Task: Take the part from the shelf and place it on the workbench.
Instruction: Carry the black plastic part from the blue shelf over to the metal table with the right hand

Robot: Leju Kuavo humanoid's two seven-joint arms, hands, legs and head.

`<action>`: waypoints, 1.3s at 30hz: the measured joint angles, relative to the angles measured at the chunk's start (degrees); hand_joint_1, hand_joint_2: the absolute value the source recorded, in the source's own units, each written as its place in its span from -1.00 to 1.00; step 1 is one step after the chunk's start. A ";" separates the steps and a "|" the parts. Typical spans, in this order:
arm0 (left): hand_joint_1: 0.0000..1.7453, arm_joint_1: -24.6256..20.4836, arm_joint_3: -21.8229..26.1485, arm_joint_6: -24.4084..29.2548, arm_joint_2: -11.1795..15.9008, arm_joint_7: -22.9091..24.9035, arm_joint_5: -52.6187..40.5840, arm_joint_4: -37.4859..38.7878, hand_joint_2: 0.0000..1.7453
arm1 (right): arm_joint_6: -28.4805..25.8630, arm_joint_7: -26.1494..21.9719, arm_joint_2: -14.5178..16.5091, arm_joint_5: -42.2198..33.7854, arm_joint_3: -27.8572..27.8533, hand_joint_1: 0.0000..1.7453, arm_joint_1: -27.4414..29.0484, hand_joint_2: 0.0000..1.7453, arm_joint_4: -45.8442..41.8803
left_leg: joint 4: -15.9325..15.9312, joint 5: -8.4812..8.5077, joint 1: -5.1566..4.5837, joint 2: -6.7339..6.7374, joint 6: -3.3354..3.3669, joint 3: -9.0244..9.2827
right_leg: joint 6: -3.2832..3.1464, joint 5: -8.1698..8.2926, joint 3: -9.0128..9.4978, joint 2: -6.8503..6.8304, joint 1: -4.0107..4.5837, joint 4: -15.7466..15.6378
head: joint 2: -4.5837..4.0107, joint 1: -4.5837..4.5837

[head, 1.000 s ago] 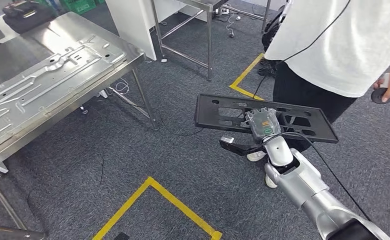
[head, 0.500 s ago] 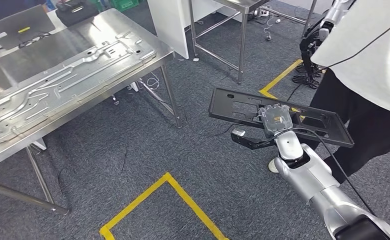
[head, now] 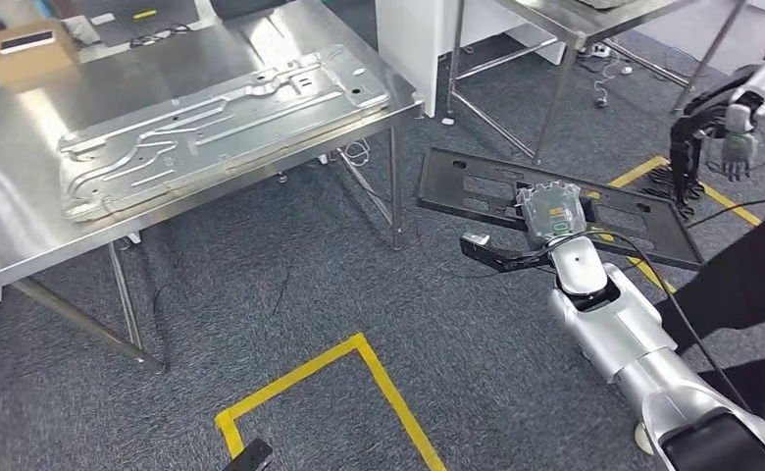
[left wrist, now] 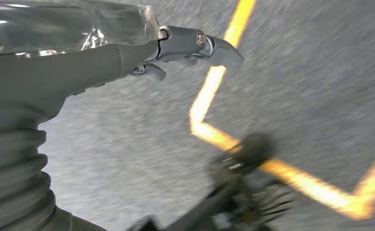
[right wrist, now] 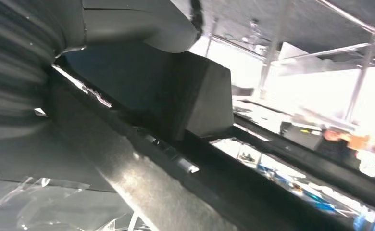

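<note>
Right robot hand [head: 552, 218] grips one long black plastic panel [head: 477, 191], the part named in the task, and holds it roughly level in the air above the grey carpet [head: 290, 294], off to the side of the steel desk [head: 25, 186] and not touching it. In the head view the panel stretches across the robot hand, with rectangular cut-outs along its length, and a dark bracket-like piece [head: 496, 257] sticks out below it beside the wrist. A clear plastic wrap covers the back of this robot hand, and under it sits a small green mark whose writing is too small to read. The right wrist view shows the black panel [right wrist: 176, 144] pressed close against the grey palm, with blurred bright surroundings behind.

Left robot hand [left wrist: 142, 53] hangs over the carpet; its grey thumb and darker fingers [left wrist: 214, 45] are loosely apart with nothing between them, above a yellow tape line [left wrist: 214, 96] on the floor.

One large pressed sheet-metal plate [head: 212, 113] lies flat on the desk, with raised ribs and several holes. At the desk's far corner sits one small brown box [head: 21, 54] with a dark flat item on top. Yellow tape [head: 359, 363] marks an angled corner on the carpet below the panel. A second steel-legged table [head: 555, 20] stands farther back. At the far right another robot's dark hand [head: 737, 137] hangs from a silver arm. No readable brand or label appears anywhere.
</note>
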 joint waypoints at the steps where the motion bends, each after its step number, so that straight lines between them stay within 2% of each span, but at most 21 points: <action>1: -1.00 -0.61 0.01 -0.27 -0.21 -0.64 -0.10 -0.24 1.00 | 0.05 -0.01 -0.21 -0.14 -0.01 1.00 0.22 1.00 0.01 | 0.16 -0.14 0.00 -1.02 0.15 0.08 | 0.02 -0.85 -2.41 0.39 0.07 3.78 | -0.01 -0.01; 3: -1.00 -1.40 0.03 -0.83 -0.61 -1.62 -0.33 -0.74 1.00 | 0.11 -0.09 -0.42 -0.36 0.00 1.00 0.62 1.00 0.02 | 0.58 -0.48 0.03 -3.10 0.18 0.32 | 0.16 0.42 -4.82 0.66 0.07 5.62 | 0.00 0.00; 5: -1.00 -1.92 0.09 -1.10 -1.00 -2.30 -0.80 -1.19 1.00 | 0.03 -0.21 -0.34 -0.48 0.01 1.00 0.56 1.00 0.03 | 1.33 -1.10 0.18 -4.92 -0.20 0.51 | 0.57 4.88 -3.06 1.43 -0.21 -0.56 | 0.00 0.01; 7: -1.00 -2.55 0.17 -1.09 -1.27 -2.72 -1.38 -1.47 1.00 | -0.11 -0.28 -0.20 -0.62 0.02 1.00 0.15 1.00 0.09 | 2.28 -1.98 0.26 -6.55 -0.72 0.33 | 0.79 8.00 0.04 3.80 -0.85 -7.86 | -0.01 0.02; 9: -1.00 -3.10 0.22 -1.03 -1.42 -2.83 -1.87 -1.68 1.00 | -0.22 -0.33 -0.09 -0.83 0.03 1.00 -0.21 1.00 0.19 | 2.69 -2.47 0.26 -7.58 -0.84 -0.01 | -0.03 8.47 1.41 4.62 -1.22 -10.73 | -0.01 0.04; 10: -1.00 -3.22 0.25 -1.00 -1.44 -2.71 -2.09 -1.76 1.00 | -0.24 -0.33 -0.03 -0.91 0.04 1.00 -0.25 1.00 0.23 | 2.72 -2.56 0.31 -7.90 -0.78 -0.14 | -0.67 8.45 1.46 3.76 -1.37 -10.85 | -0.01 0.04; 13: -1.00 -2.87 0.39 -0.88 -1.29 -1.24 -2.68 -1.88 1.00 | -0.09 -0.15 0.20 -0.91 0.08 1.00 -0.51 1.00 0.19 | 6.19 -4.41 0.31 -5.54 -1.77 -2.00 | -1.44 8.24 1.65 1.77 -1.70 -10.93 | -0.01 0.00; 15: -1.00 -2.18 0.61 -0.80 -1.18 0.19 -2.67 -1.89 1.00 | 0.58 0.32 0.24 -0.67 0.08 1.00 -0.73 1.00 -0.26 | 14.04 -7.60 0.94 -2.38 -2.79 -5.92 | -1.60 8.04 1.93 0.87 -1.66 -10.99 | -0.01 -0.03; 17: -1.00 -0.78 1.02 -0.88 -1.09 1.26 -2.30 -1.88 1.00 | 1.87 0.91 -0.04 -0.32 0.08 1.00 -0.76 1.00 -0.93 | 21.76 -9.95 1.59 -1.11 -3.25 -10.31 | -1.55 7.56 2.44 -0.21 -1.52 -11.02 | -0.01 -0.02; 18: -1.00 0.14 1.21 -0.97 -1.09 1.61 -2.13 -1.88 1.00 | 2.52 1.14 -0.18 -0.18 0.08 1.00 -0.70 1.00 -1.29 | 23.01 -9.78 1.68 -0.90 -3.18 -11.42 | -1.55 7.22 2.85 -0.89 -1.36 -11.05 | -0.01 -0.02; 19: -1.00 0.96 1.35 -1.03 -1.09 1.87 -2.06 -1.87 1.00 | 3.08 1.29 -0.26 -0.09 0.08 1.00 -0.65 1.00 -1.65 | 21.89 -8.58 1.62 -0.81 -2.88 -11.34 | -1.62 6.90 3.33 -1.51 -1.16 -11.14 | -0.01 -0.02; 21: -1.00 2.03 1.57 -1.04 -0.98 2.38 -1.94 -1.83 1.00 | 3.79 1.51 -0.37 0.11 0.08 1.00 -0.70 1.00 -2.60 | 13.46 -3.85 0.90 0.20 -1.37 -7.95 | -1.86 6.41 4.59 -2.85 -0.51 -11.70 | -0.01 -0.02; 24: -1.00 2.34 1.75 -0.98 -0.42 3.14 -1.90 -1.78 1.00 | 4.56 1.90 -0.80 0.34 0.08 1.00 -0.85 1.00 -3.75 | 1.86 0.72 -1.38 4.79 1.36 -2.62 | -1.97 5.87 6.50 -4.85 0.39 -13.05 | -0.01 -0.02; 25: -1.00 2.50 1.75 -1.03 -0.25 3.41 -1.99 -1.75 1.00 | 4.89 2.08 -1.00 0.41 0.08 1.00 -0.78 1.00 -4.08 | 0.74 0.75 -1.78 5.27 1.47 -2.13 | -1.97 5.53 6.87 -5.60 0.67 -13.26 | -0.01 -0.02; 27: -1.00 3.16 1.75 -1.14 -0.07 3.82 -2.20 -1.68 1.00 | 5.55 2.42 -1.20 0.64 0.06 1.00 -0.58 1.00 -4.95 | 0.37 0.45 -1.40 3.90 0.76 -1.60 | -1.84 4.63 7.35 -6.57 1.01 -13.16 | -0.01 -0.01; 30: -1.00 4.01 1.74 -1.31 0.08 4.15 -2.34 -1.55 1.00 | 5.99 2.75 -1.47 0.96 0.01 1.00 -0.12 1.00 -6.09 | -0.08 0.48 -0.57 1.38 0.16 -0.40 | -1.32 1.22 4.80 -2.22 0.76 -6.69 | -0.01 -0.01; 31: -1.00 4.00 1.74 -1.35 0.08 4.19 -2.36 -1.53 1.00 | 6.07 2.79 -1.62 0.98 0.02 1.00 0.17 1.00 -6.29 | -0.02 0.34 -0.52 0.47 0.31 -0.25 | -1.22 -0.52 2.35 -0.59 0.71 -2.05 | -0.01 -0.01; 33: -1.00 4.12 1.74 -1.43 0.08 4.32 -2.43 -1.51 1.00 | 6.26 2.83 -2.03 1.00 0.04 1.00 1.03 1.00 -6.49 | 0.06 0.00 -0.41 -1.54 0.52 0.19 | -1.09 -2.49 -2.68 0.58 0.69 5.83 | 0.00 -0.01; 35: -1.00 4.62 1.73 -1.55 0.08 4.88 -2.72 -1.50 1.00 | 6.64 2.92 -2.25 1.22 0.07 1.00 1.88 1.00 -6.82 | 0.25 -0.59 -0.33 -3.70 0.41 0.95 | -0.94 0.28 -4.11 0.85 0.64 5.29 | 0.00 -0.01; 37: -1.00 5.07 1.70 -1.73 0.20 5.55 -3.16 -1.43 1.00 | 7.13 3.15 -2.32 1.72 0.08 1.00 2.70 1.00 -7.49 | 0.73 -1.59 -0.19 -5.59 -0.02 1.73 | -0.53 6.09 -1.80 2.69 0.22 -2.77 | -0.01 0.01; 39: -1.00 5.23 1.66 -1.87 0.52 6.03 -3.56 -1.29 1.00 | 7.56 3.48 -2.47 2.19 0.10 1.00 3.68 1.00 -8.10 | 1.66 -2.69 -0.17 -7.18 -0.36 1.94 | -0.41 9.50 0.71 5.35 -0.56 -9.98 | 0.00 0.01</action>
